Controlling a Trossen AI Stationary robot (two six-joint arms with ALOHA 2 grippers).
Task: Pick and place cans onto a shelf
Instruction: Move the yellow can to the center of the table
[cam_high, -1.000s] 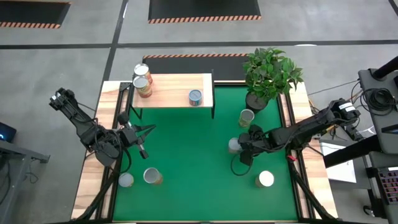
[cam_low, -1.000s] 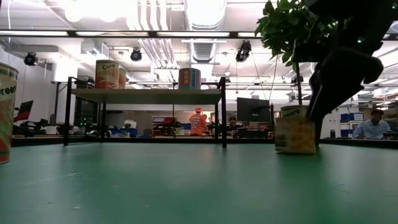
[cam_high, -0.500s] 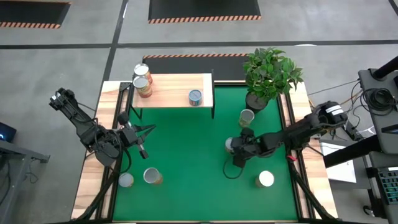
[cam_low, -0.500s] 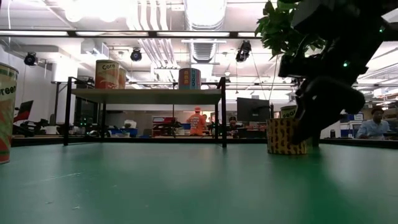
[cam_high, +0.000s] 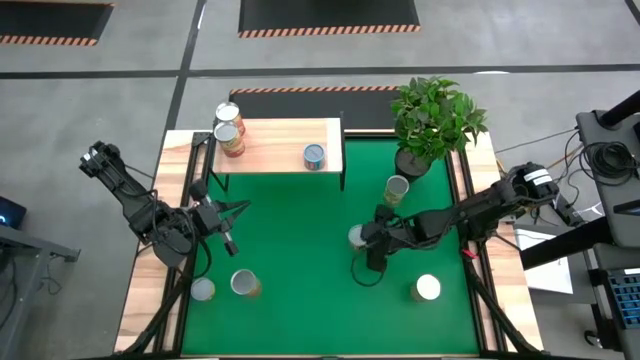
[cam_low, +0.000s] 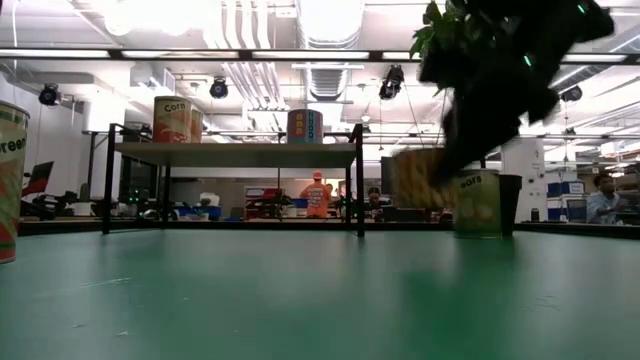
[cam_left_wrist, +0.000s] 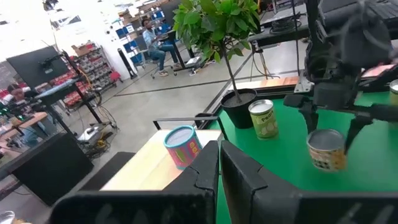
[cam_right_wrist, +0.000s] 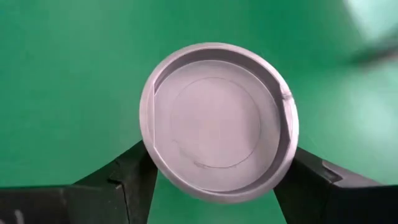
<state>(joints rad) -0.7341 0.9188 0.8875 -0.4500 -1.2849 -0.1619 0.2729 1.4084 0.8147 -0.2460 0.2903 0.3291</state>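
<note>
Since a second ago, right gripper (cam_high: 362, 238) is carrying a gripped can (cam_right_wrist: 219, 129) toward nine o'clock over open mat; left gripper (cam_high: 232, 222), closed, is waiting beside the shelf (cam_high: 280, 145).

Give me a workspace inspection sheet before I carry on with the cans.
Surface: green mat; nothing spilled seen.
Job's things: shelf carries three cans, a pair at its left end and a blue can towards its right. On the mat: two cans near the left arm, one can by the plant, one can near the right arm.
Clutter: potted plant at the mat's far right corner.
Grippers: right gripper clamps the held can, apparently off the mat; left gripper shut, empty, at the mat's left edge.
Cables: black cable loop hangs from the right gripper.
Surroundings: person in orange beyond the table.
</note>
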